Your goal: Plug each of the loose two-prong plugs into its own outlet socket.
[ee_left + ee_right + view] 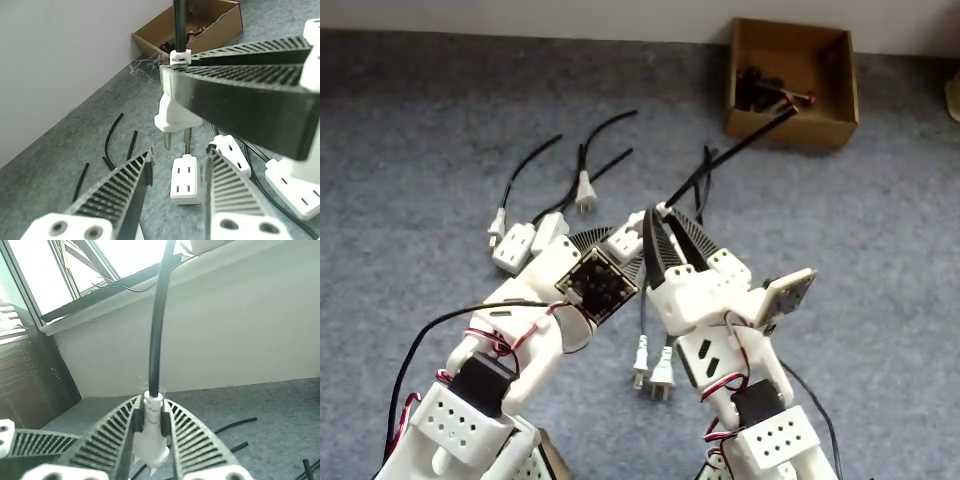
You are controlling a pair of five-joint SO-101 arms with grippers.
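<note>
Left wrist view, R hand [172, 67] pinching plug [172, 117], L hand [180, 152] open

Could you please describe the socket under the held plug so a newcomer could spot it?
Above the carpet, find the right end effector holding a white plug prongs-down. Beneath those prongs lies a white socket block, the only one between the left end effector's open fingers; its neighbours lie outside them.

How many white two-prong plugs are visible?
5 plugs: one in the right gripper, two on the grey carpet between the arms, two beyond the left gripper; arms may hide more.
</note>
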